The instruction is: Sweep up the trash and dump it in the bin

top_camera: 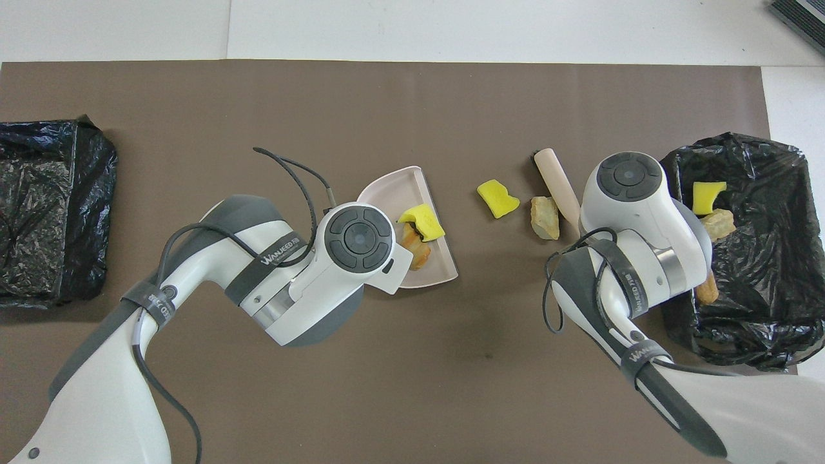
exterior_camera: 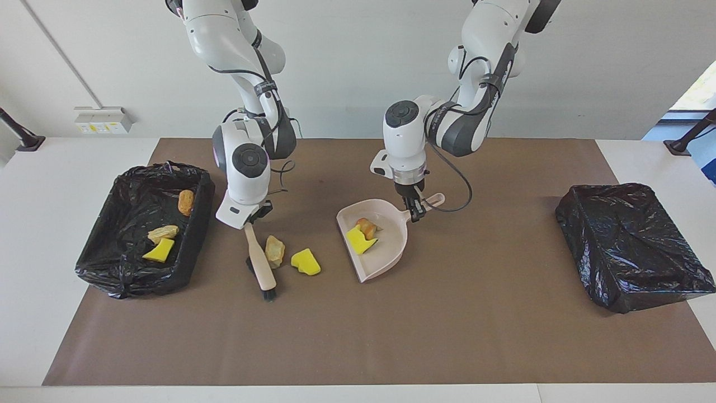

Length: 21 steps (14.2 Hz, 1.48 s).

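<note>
the right pincer [exterior_camera: 253, 219] grips the brush [exterior_camera: 260, 263] by its handle; its long axis runs away from the robots, bristles on the desk [exterior_camera: 447, 313]. a beige lump [exterior_camera: 274, 251] touches it and a yellow sponge [exterior_camera: 305, 261] lies just beside, both toward the dustpan [exterior_camera: 391, 249], whose handle the left pincer [exterior_camera: 416, 214] holds. two scraps sit in the pan, three in the bin [exterior_camera: 193, 235]. both arms read "wanjeed".

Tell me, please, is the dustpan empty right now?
No, the dustpan holds a yellow sponge chunk and an orange-brown lump.
</note>
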Each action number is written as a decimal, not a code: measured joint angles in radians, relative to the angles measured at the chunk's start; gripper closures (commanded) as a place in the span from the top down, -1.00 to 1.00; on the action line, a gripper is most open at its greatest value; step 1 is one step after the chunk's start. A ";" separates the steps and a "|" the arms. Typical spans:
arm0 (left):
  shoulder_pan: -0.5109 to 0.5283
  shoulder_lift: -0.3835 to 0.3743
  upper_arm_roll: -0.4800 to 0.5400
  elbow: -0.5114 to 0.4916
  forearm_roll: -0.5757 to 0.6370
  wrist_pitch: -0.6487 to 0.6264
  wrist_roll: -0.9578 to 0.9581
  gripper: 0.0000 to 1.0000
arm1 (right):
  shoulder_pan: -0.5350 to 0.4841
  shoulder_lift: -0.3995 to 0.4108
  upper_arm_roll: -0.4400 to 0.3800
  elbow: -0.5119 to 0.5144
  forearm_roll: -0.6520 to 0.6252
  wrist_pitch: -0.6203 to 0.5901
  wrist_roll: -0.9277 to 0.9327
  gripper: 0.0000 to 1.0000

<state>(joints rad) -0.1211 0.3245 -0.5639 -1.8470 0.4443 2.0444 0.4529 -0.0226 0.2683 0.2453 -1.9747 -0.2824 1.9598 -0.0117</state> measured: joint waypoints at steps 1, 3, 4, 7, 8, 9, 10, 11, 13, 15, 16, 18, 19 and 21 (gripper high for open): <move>0.000 0.007 0.001 0.002 0.009 0.000 0.005 -1.00 | 0.013 0.000 0.003 -0.001 0.054 -0.012 0.003 -1.00; 0.000 0.011 0.001 0.002 0.013 -0.001 0.043 -1.00 | 0.034 -0.003 0.008 -0.007 0.163 -0.031 0.013 -1.00; 0.000 0.011 0.001 0.002 0.013 -0.004 0.068 -1.00 | 0.049 -0.008 0.009 -0.015 0.221 -0.034 0.026 -1.00; -0.001 0.011 0.000 0.002 0.014 -0.022 0.138 -1.00 | 0.116 -0.027 0.011 -0.042 0.378 -0.034 0.092 -1.00; -0.001 0.011 -0.002 0.002 0.014 -0.029 0.152 -1.00 | 0.144 -0.034 0.012 -0.048 0.435 -0.035 0.105 -1.00; -0.002 0.011 -0.004 0.001 0.014 -0.036 0.159 -1.00 | 0.171 -0.041 0.013 -0.054 0.503 -0.036 0.114 -1.00; -0.002 0.010 -0.006 -0.001 0.015 -0.038 0.160 -1.00 | 0.195 -0.047 0.013 -0.059 0.573 -0.041 0.120 -1.00; -0.002 0.008 -0.007 -0.005 0.015 -0.039 0.162 -1.00 | 0.216 -0.054 0.014 -0.063 0.636 -0.055 0.121 -1.00; -0.002 0.003 -0.008 -0.016 0.015 -0.041 0.170 -1.00 | 0.250 -0.065 0.014 -0.068 0.709 -0.066 0.148 -1.00; -0.002 -0.001 -0.008 -0.025 0.015 -0.041 0.172 -1.00 | 0.272 -0.072 0.015 -0.068 0.743 -0.067 0.181 -1.00; -0.002 -0.002 -0.008 -0.028 0.015 -0.041 0.174 -1.00 | 0.277 -0.074 0.015 -0.068 0.747 -0.067 0.184 -1.00; -0.002 -0.002 -0.008 -0.029 0.015 -0.041 0.192 -1.00 | 0.278 -0.077 0.014 -0.068 0.747 -0.069 0.184 -1.00; -0.001 -0.002 -0.007 -0.029 0.013 -0.040 0.210 -1.00 | 0.278 -0.081 0.012 -0.067 0.734 -0.074 0.184 -1.00; 0.001 -0.002 -0.001 -0.029 0.007 -0.039 0.253 -1.00 | 0.278 -0.095 0.011 -0.065 0.649 -0.081 0.184 -1.00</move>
<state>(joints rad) -0.1198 0.3221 -0.5654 -1.8763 0.4510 2.0055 0.7058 0.2555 0.1729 0.2563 -2.0393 0.3662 1.8783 0.1720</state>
